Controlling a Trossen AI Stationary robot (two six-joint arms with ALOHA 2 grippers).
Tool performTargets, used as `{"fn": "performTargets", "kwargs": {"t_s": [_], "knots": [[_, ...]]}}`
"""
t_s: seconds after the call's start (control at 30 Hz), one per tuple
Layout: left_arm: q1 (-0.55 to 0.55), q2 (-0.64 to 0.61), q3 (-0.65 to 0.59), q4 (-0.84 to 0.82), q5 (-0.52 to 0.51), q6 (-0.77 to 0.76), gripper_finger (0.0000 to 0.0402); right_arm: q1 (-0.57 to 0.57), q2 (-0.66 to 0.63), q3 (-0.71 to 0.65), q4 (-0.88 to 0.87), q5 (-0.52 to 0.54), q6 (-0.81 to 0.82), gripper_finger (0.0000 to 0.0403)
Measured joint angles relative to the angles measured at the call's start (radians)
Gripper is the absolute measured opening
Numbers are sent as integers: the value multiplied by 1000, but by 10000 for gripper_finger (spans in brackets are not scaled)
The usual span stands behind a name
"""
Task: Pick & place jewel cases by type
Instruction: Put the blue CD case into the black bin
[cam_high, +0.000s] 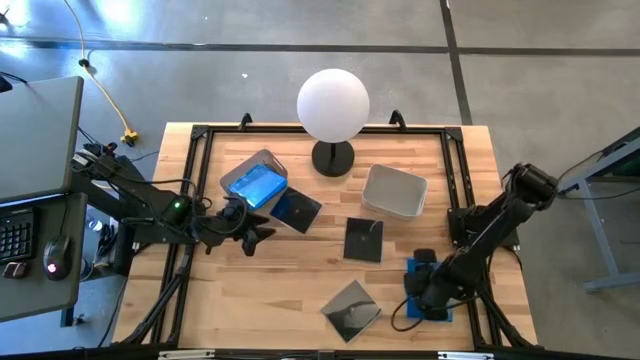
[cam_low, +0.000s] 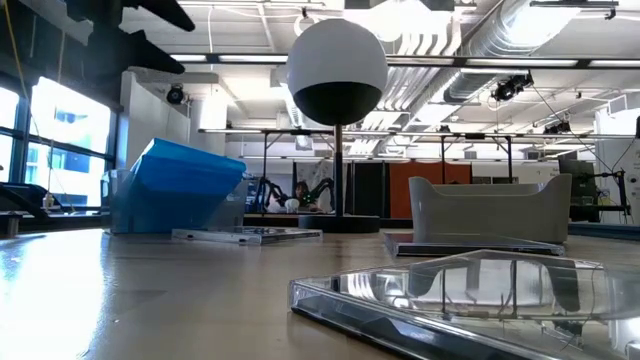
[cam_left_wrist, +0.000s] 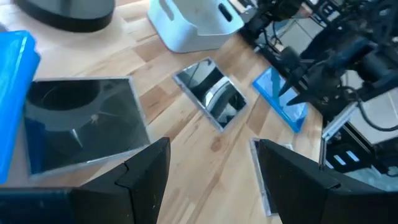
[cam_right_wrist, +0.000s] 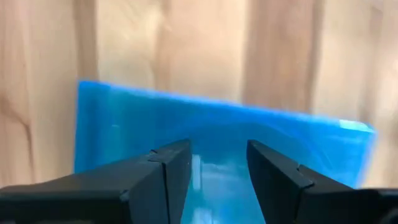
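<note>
Blue cases: you have blue cases (cam_high: 256, 186) stacked in the far-left bin (cam_high: 262, 162) (number unclear), plus one blue case (cam_high: 428, 292) at the near right edge.
Dark cases: three on the table (cam_high: 205, 335): beside that bin (cam_high: 297, 210), centre (cam_high: 363, 240), near centre (cam_high: 351, 309).
Empty bin: far right (cam_high: 394, 191).
Right gripper (cam_right_wrist: 217, 163): partly open, your fingers directly over the lone blue case; contact unclear.
Left gripper (cam_left_wrist: 211, 168): wide, holding nothing, near the left bin.

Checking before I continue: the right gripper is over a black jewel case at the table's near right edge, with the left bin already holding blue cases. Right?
Not quite: the case under the right gripper is a blue jewel case, as the right wrist view shows. The left bin does hold blue cases.
</note>
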Motion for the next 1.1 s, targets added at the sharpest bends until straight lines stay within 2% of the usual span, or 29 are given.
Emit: {"fn": "performTargets", "kwargs": {"t_s": [0.13,0.27,0.5,0.73,0.97,1.1], "knots": [[0,0,0,37,2,36,241,-31,83,4,117,-14,-107,149],[0,0,0,53,-2,54,241,-64,137,7,232,32,-209,149],[0,0,0,62,-4,54,241,-170,148,1,404,66,-443,149],[0,0,0,62,-4,54,241,-314,150,-1,481,98,-647,149],[0,0,0,62,-12,54,241,-378,153,22,594,95,-887,149],[0,0,0,59,-59,57,241,-415,153,26,657,113,-951,149]]}}
